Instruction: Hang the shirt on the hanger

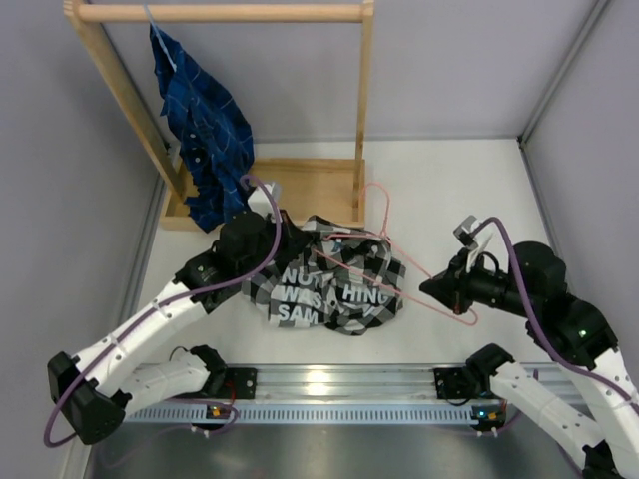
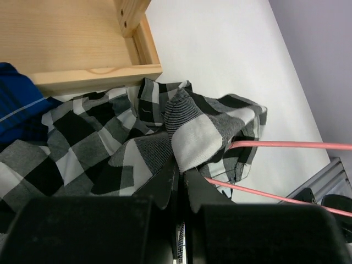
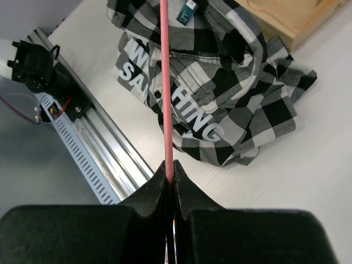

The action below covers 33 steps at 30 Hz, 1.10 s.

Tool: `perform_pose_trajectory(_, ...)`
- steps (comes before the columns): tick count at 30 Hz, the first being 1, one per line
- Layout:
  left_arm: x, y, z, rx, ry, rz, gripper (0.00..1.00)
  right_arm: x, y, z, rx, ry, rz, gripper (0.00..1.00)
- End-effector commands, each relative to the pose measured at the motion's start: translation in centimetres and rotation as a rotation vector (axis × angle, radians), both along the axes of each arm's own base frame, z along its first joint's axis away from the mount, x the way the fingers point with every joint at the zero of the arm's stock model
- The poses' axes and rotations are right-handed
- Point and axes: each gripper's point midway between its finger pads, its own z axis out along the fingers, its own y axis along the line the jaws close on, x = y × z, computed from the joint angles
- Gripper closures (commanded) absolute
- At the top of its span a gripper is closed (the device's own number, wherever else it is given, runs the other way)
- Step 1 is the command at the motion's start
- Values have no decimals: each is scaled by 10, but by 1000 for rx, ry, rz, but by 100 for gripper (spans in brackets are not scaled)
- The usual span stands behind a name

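Note:
The black-and-white checked shirt (image 1: pixel 329 284) lies crumpled on the table, white lettering up, in front of the wooden rack's base. My left gripper (image 1: pixel 293 232) is shut on a fold of the shirt (image 2: pixel 110 143) at its far edge, near the middle; its jaws (image 2: pixel 181 175) pinch the fabric. The pink wire hanger (image 1: pixel 388 215) lies tilted across the shirt's right side, hook towards the rack. My right gripper (image 1: pixel 431 289) is shut on the hanger's wire (image 3: pixel 164 82) at the right of the shirt (image 3: pixel 220 93); the jaws (image 3: pixel 169 168) clamp the wire. Two runs of the hanger (image 2: pixel 286 145) pass under the shirt's edge.
A wooden clothes rack (image 1: pixel 220 12) stands at the back left with a flat wooden base (image 1: pixel 310 185). A dark blue plaid shirt (image 1: pixel 205 130) hangs from it on a pale hanger. An aluminium rail (image 1: pixel 339 384) runs along the near edge. Grey walls close in left, right and back.

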Motion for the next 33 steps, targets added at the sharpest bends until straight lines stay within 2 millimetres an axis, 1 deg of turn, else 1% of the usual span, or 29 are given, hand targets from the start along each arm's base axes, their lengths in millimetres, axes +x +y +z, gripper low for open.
perform_pose_trajectory(1, 8, -9, 23, -27, -24, -7, 100, 1, 5, 38, 87, -109, 20, 100)
perform_pose_trajectory(2, 7, -15, 27, -48, -20, -30, 100, 1, 11, 37, 100, -95, 44, 100)
perform_pose_trajectory(3, 6, -22, 30, -67, -19, -53, 100, -1, 21, 45, 144, -117, 101, 100)
perform_pose_trajectory(4, 1, -31, 43, -109, -32, -104, 100, 2, 28, 36, 160, -87, 115, 100)
perform_pose_trajectory(6, -5, -38, 56, -156, -40, -129, 100, 8, 37, 35, 193, -78, 135, 100)
perform_pose_trajectory(8, -16, -44, 77, -222, -54, -161, 100, 17, 47, 36, 240, -69, 133, 100)
perform_pose_trajectory(9, -23, -45, 89, -260, -70, -176, 100, 17, 52, 38, 268, -65, 151, 100)
perform_pose_trajectory(10, -28, -46, 96, -285, -75, -189, 100, 21, 60, 46, 332, -87, 172, 100)
perform_pose_trajectory(11, -38, -53, 106, -323, -84, -219, 100, 20, 65, 50, 363, -94, 198, 100)
perform_pose_trajectory(12, -44, -53, 114, -342, -98, -230, 100, 13, 71, 55, 396, -95, 258, 100)
perform_pose_trajectory(13, -49, -55, 120, -359, -108, -240, 100, 11, 77, 67, 450, -134, 302, 100)
perform_pose_trajectory(14, -61, -61, 127, -379, -119, -275, 100, 7, 82, 70, 465, -135, 343, 100)
perform_pose_trajectory(15, -68, -62, 140, -408, -148, -298, 100, 0, 84, 75, 480, -150, 398, 100)
perform_pose_trajectory(17, -83, -64, 159, -445, -187, -351, 100, -8, 85, 84, 485, -194, 450, 100)
perform_pose_trajectory(18, -91, -61, 173, -478, -220, -371, 100, -14, 84, 88, 475, -234, 490, 100)
perform_pose_trajectory(19, -95, -58, 182, -495, -245, -383, 100, -24, 80, 94, 478, -274, 520, 100)
perform_pose_trajectory(20, -100, -53, 193, -520, -276, -392, 100, -31, 77, 98, 480, -308, 545, 100)
perform_pose_trajectory(21, -109, -44, 208, -559, -324, -412, 100, -40, 74, 101, 477, -347, 583, 100)
perform_pose_trajectory(22, -116, -38, 225, -598, -382, -431, 100, -52, 68, 109, 485, -397, 606, 100)
perform_pose_trajectory(24, -129, -28, 245, -643, -443, -458, 100, -61, 62, 116, 487, -439, 621, 100)
perform_pose_trajectory(25, -137, -24, 260, -669, -479, -486, 100, -67, 58, 125, 495, -479, 619, 100)
perform_pose_trajectory(26, -141, -22, 266, -679, -495, -501, 100, -69, 57, 129, 497, -491, 619, 100)
perform_pose_trajectory(28, -140, -25, 269, -675, -502, -509, 100, -70, 54, 135, 504, -506, 597, 100)
perform_pose_trajectory(29, -139, -27, 265, -668, -492, -509, 100, -65, 54, 134, 503, -499, 566, 100)
perform_pose_trajectory(30, -134, -32, 257, -655, -474, -503, 100, -53, 54, 131, 493, -492, 504, 100)
perform_pose_trajectory(31, -129, -38, 241, -635, -442, -499, 100, -47, 55, 124, 483, -468, 475, 100)
perform_pose_trajectory(32, -125, -44, 229, -616, -416, -496, 100, -35, 54, 122, 483, -467, 410, 100)
perform_pose_trajectory(33, -121, -49, 219, -603, -393, -493, 100, -28, 56, 108, 478, -428, 386, 100)
